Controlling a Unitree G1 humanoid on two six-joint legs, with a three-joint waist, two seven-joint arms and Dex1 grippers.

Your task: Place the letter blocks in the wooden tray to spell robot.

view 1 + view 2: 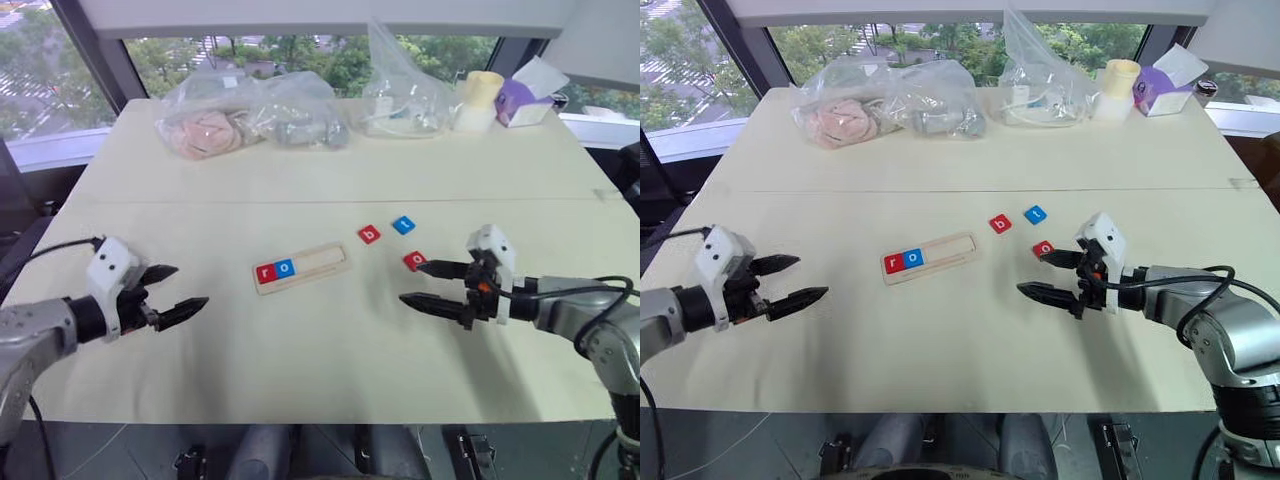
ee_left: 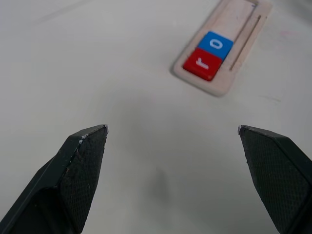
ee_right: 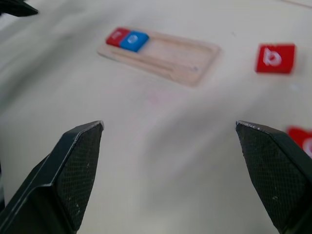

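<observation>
The wooden tray (image 1: 322,261) lies slanted at the table's middle. A red "r" block (image 1: 265,272) and a blue "o" block (image 1: 285,267) sit side by side at its left end. To its right, three blocks lie loose on the table: a red "b" (image 1: 369,235), a blue "t" (image 1: 403,225) and a red "o" (image 1: 414,261). My right gripper (image 1: 411,283) hovers open just in front of the red "o", holding nothing. My left gripper (image 1: 190,285) is open and empty, well left of the tray.
Along the table's far edge stand clear plastic bags (image 1: 245,115) with contents, another bag (image 1: 405,100), a pale yellow roll (image 1: 480,98) and a purple tissue box (image 1: 525,100). A seam (image 1: 330,202) crosses the cream tabletop behind the blocks.
</observation>
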